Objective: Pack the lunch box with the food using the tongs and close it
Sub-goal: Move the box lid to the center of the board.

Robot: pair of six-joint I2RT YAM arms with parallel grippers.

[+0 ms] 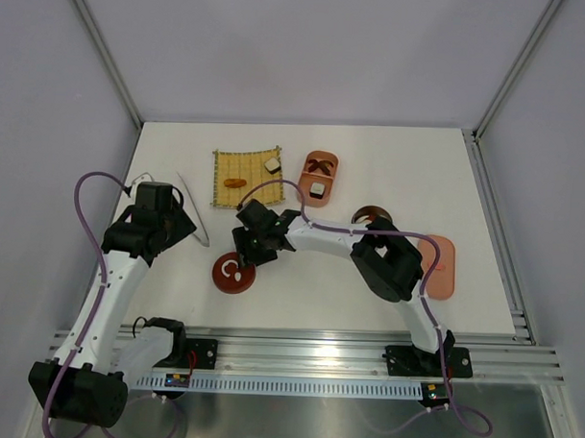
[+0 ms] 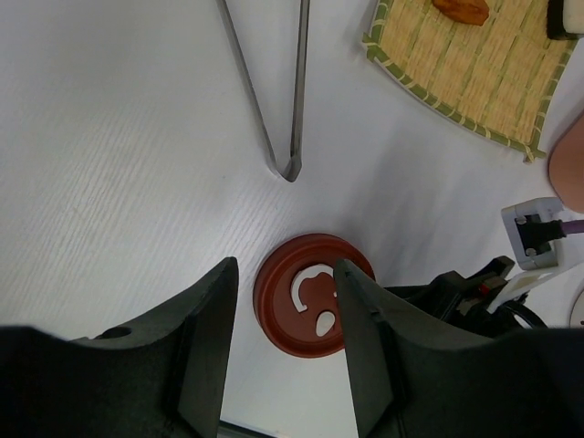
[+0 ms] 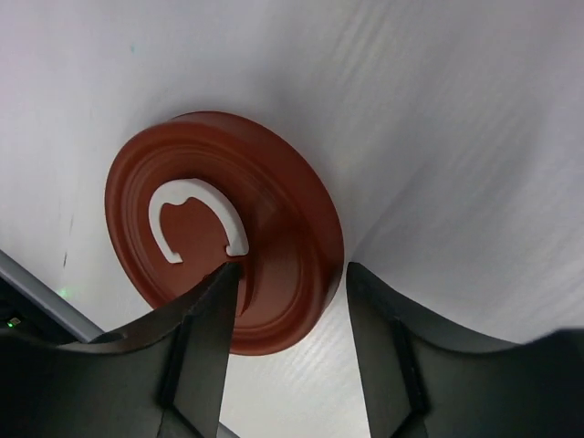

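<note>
Packing barely begun; tongs (image 1: 194, 210) untouched on the table.
One sushi piece (image 1: 317, 189) sits in the open lunch box (image 1: 334, 172). A sushi block (image 1: 272, 164) and an orange lump (image 1: 235, 181) remain on the mat (image 1: 246, 169) at its 9 o'clock, with the tongs beyond. The left gripper (image 2: 285, 310) is parted and empty; the right gripper (image 3: 290, 301) straddles the red disc's (image 3: 274, 201) rim, unclamped.

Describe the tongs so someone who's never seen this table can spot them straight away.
On the white table, find the yellow woven mat toward the far left. The tongs lie on bare surface just left of it. They alone are long, slim and pale, two thin arms meeting at a point, unlike the round reddish disc nearby.
</note>
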